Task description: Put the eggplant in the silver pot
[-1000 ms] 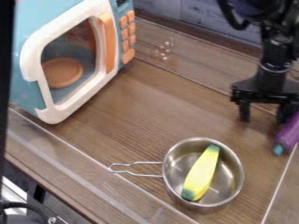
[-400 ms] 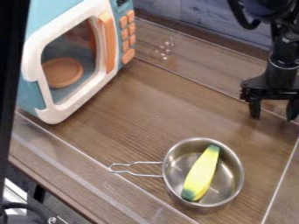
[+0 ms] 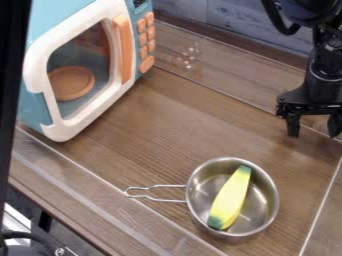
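The silver pot (image 3: 201,203) sits near the front of the wooden table, its wire loop handle (image 3: 154,191) pointing left. A yellow elongated toy (image 3: 233,196) lies inside it. My gripper (image 3: 311,123) hangs at the right edge of the view, behind and to the right of the pot. It points down with its black fingers (image 3: 291,124) spread open just above the table, and nothing shows between them. The eggplant is hidden or out of view at the right edge.
A teal-and-white toy microwave (image 3: 80,65) with its door closed stands at the back left. The table's front edge (image 3: 94,190) runs diagonally on the near side, with dark clutter below it.
The gripper has shifted slightly to the right and stays open. A purple shape that lay by the right edge below the gripper a second ago no longer shows.
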You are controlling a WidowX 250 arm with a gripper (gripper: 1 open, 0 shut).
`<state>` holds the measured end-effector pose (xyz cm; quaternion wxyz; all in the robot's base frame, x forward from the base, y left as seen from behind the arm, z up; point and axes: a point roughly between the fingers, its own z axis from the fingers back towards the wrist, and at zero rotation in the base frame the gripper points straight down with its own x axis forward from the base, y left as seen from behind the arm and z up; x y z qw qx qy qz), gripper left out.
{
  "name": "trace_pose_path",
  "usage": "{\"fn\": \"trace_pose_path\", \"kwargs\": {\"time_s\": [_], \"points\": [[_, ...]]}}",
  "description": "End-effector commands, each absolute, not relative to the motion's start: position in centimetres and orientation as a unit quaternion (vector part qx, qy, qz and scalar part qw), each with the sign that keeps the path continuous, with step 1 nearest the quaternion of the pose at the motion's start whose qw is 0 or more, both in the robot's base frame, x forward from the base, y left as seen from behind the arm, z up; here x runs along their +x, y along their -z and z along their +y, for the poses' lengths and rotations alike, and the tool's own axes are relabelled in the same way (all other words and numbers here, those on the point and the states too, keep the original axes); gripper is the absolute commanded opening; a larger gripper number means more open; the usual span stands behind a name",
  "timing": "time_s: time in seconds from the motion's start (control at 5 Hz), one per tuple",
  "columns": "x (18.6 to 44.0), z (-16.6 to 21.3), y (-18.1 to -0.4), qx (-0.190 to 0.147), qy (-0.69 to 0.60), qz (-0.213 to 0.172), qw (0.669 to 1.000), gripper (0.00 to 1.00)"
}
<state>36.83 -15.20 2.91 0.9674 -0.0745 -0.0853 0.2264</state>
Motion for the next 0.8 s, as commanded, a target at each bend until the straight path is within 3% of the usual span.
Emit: {"fn": "trace_pose_path", "kwargs": {"time_s": [0.0,0.6], "points": [[35.2,-18.6,-4.3,-0.087,-0.181,-0.094,0.975,1.0],[33.8,-18.1,-3.6,-0.082,-0.185,-0.095,0.975,1.0]]}}
